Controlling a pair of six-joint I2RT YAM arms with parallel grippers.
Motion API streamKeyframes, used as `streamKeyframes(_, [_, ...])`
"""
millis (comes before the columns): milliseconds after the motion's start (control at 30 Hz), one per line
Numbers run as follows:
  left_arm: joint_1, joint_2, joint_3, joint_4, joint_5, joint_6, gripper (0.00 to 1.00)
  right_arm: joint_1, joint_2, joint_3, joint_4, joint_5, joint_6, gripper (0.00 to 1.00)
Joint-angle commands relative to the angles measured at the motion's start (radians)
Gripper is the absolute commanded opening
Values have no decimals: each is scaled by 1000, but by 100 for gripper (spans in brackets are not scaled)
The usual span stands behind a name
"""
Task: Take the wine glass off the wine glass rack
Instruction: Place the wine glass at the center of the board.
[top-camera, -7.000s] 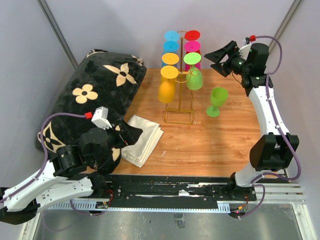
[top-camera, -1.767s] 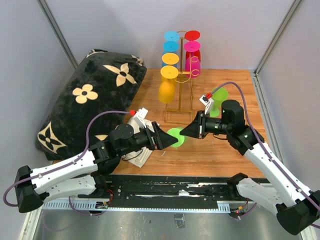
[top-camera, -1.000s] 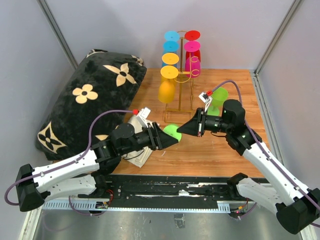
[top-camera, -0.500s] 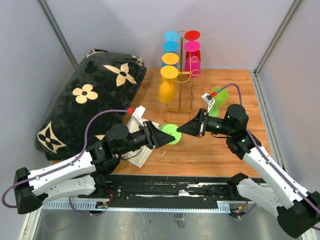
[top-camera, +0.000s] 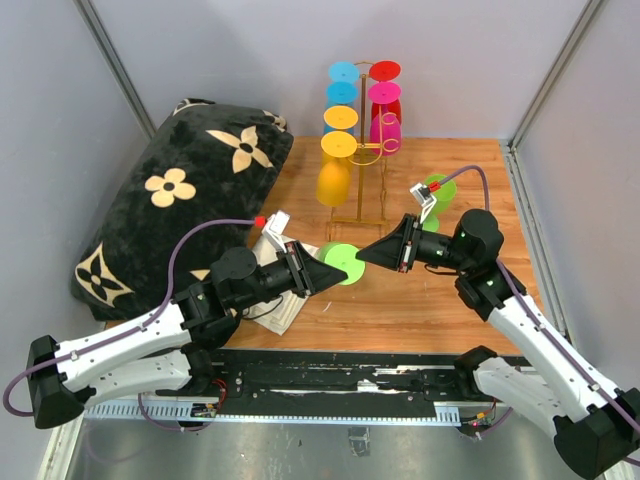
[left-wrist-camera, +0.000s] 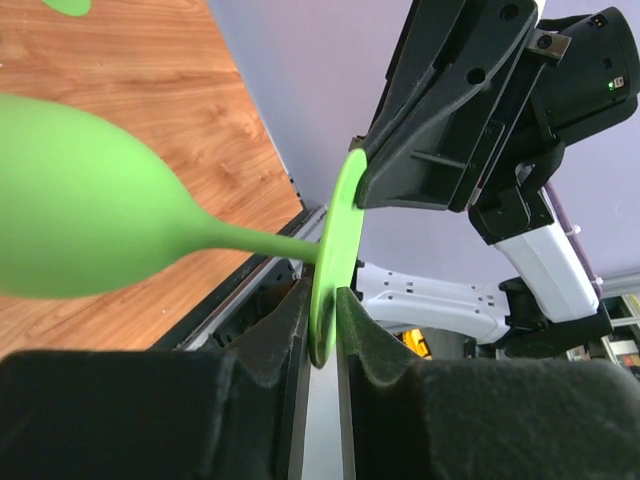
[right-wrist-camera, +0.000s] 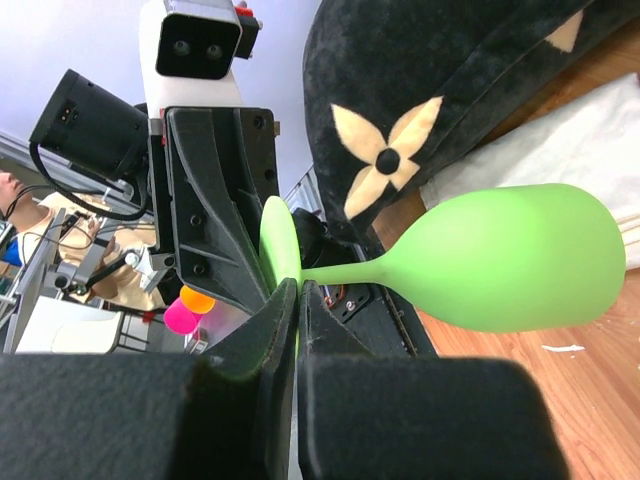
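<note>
A black pillow (top-camera: 180, 190) with cream flowers fills the left edge of the wooden surface (top-camera: 420, 290), reaching to its far left corner; a folded pale cloth (right-wrist-camera: 545, 150) lies against the pillow's near right side, partly under the left arm.

The left tool (top-camera: 322, 272) points right, above the middle of the near edge; its jaws stand narrow on either side of the lower rim of the foot of the wine glass (top-camera: 342, 265); I cannot tell whether they actually press on it.

The wine glass is light green and off the rack; it hangs in the air between the two tools, just in front of the rack's base; its round foot faces up toward the overhead camera, and the bowl is mostly hidden below it.

The wine glass rack (top-camera: 361, 195), thin gold wire, stands upright at the middle of the far edge; glasses in blue, red, pink, orange and yellow hang on it with their feet uppermost.

The right tool (top-camera: 362, 256) points left, and its tip meets the left one across the foot; its jaws are clamped on the opposite rim of the foot, so it grips the glass.

A second green glass (top-camera: 440, 186) stands upright toward the right edge, right of the rack, partly behind the right arm.
</note>
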Motion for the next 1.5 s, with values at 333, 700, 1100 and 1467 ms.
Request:
streamKeyframes(333, [0, 9, 32, 17, 17, 28, 1, -29, -56, 13, -39, 65, -53, 2])
streamKeyframes(700, [0, 23, 32, -1, 27, 102, 0, -29, -98, 99, -239, 142, -206, 29])
streamKeyframes(1100, [-31, 123, 97, -332, 311, 648, 0, -29, -184, 350, -797, 852, -623, 98])
streamKeyframes(1467, [-49, 16, 66, -285, 530, 1055, 1, -178, -79, 481, -1066, 757, -707, 98])
